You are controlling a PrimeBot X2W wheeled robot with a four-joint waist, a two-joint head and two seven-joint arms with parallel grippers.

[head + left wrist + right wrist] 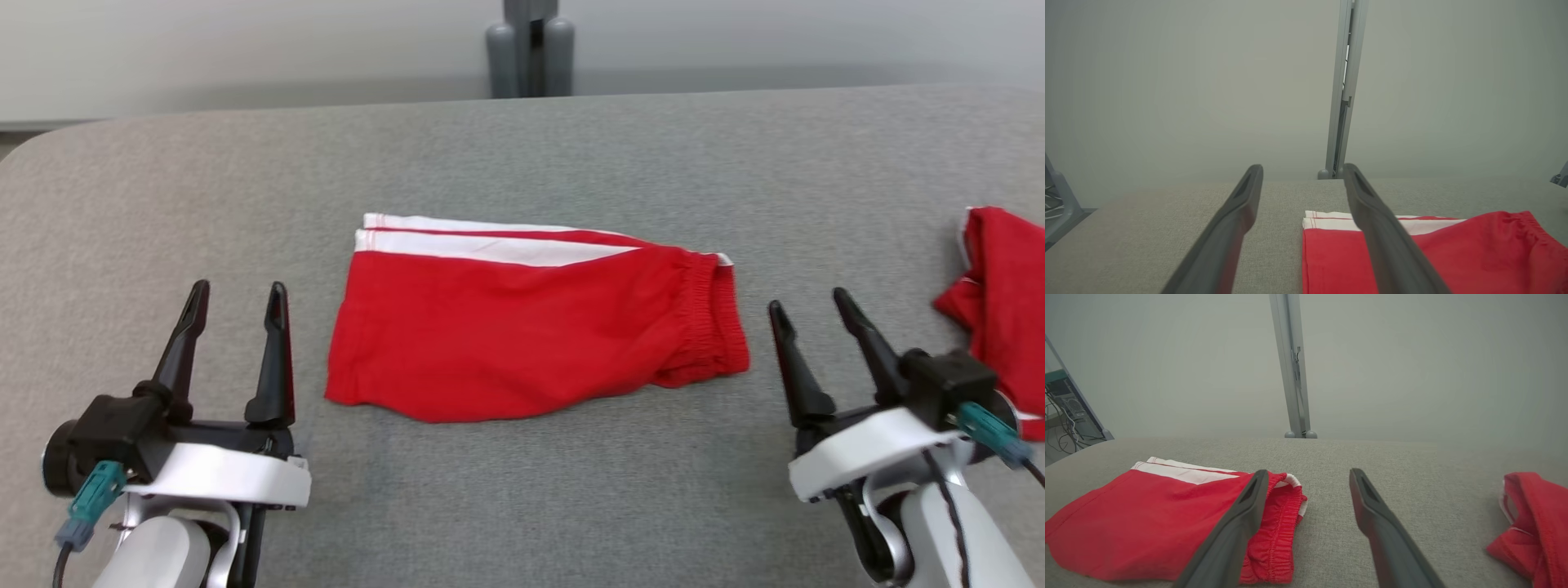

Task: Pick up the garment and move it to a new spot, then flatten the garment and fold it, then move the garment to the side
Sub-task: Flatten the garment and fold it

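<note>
The garment (522,327) is a pair of red shorts with white side stripes, folded flat at the table's middle, waistband to the right. It also lies at the lower right of the left wrist view (1453,257) and the lower left of the right wrist view (1151,522). My left gripper (237,296) (1302,173) hovers open just left of the leg hems, empty. To the right of the waistband my right gripper (808,300) (1308,477) stands open too, with nothing between its fingers.
A second red garment (1000,294) (1531,522) lies crumpled at the table's right edge, close behind my right wrist. The grey fabric-covered table (522,147) has a rounded far left corner. A grey post (531,49) rises behind its far edge.
</note>
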